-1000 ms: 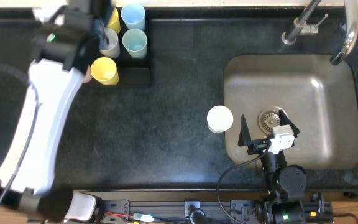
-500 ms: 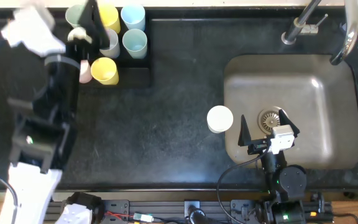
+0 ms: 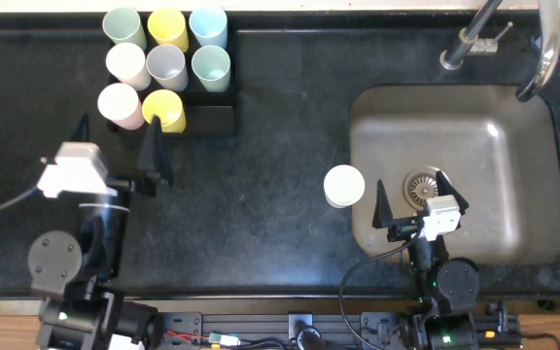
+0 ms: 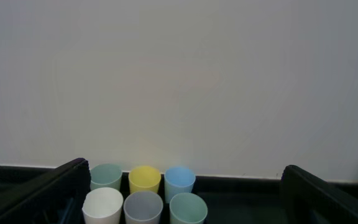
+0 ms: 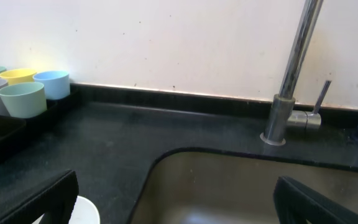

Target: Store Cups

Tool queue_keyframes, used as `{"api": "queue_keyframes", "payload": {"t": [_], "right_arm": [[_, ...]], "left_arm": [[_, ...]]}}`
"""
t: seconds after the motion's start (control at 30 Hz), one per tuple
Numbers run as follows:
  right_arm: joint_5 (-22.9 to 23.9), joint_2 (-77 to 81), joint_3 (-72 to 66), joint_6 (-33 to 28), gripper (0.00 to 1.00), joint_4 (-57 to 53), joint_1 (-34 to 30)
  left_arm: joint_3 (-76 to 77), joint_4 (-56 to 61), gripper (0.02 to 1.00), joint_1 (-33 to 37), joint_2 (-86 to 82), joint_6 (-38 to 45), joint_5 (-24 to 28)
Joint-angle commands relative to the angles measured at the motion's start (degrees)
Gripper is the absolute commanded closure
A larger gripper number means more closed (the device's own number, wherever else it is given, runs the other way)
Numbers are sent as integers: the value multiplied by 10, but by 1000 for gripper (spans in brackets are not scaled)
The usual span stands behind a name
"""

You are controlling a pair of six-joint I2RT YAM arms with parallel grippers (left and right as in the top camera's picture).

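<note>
Several pastel cups stand upright in a black tray [image 3: 214,119] at the back left of the counter: a mint cup [image 3: 124,26], a blue cup [image 3: 208,24], a grey cup [image 3: 167,66], a pale pink cup [image 3: 120,105] and a yellow cup [image 3: 163,110] among them. One white cup [image 3: 343,185] stands alone on the counter beside the sink's left rim. My left gripper [image 3: 117,141] hovers open and empty just in front of the tray. My right gripper [image 3: 411,187] is open and empty over the sink, with the white cup [image 5: 82,213] close to its left finger.
A steel sink [image 3: 513,126] fills the right side, with a faucet [image 3: 470,39] behind it. The tray's front right slot is bare. Dark counter lies between the tray and the sink. A wall rises behind the cups [image 4: 145,180].
My left arm has drawn back from over the tray toward its base, uncovering the cups; the pale pink cup now stands in full view at the tray's front left. The right arm has not moved.
</note>
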Motion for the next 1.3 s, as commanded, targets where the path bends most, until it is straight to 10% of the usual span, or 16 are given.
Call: {"api": "queue_keyframes", "payload": {"t": [0.03,0.9,1.3], "right_arm": [[-3,-4,-8,4,3,3,-4],[-3,-4,-8,4,3,3,-4],[-3,-4,-8,4,3,3,-4]], "left_arm": [[-47,2,18,3,-23,72,32],[-316,90,18,64,-260,12,52],[-316,-112,18,85,-299,7,58]]}}
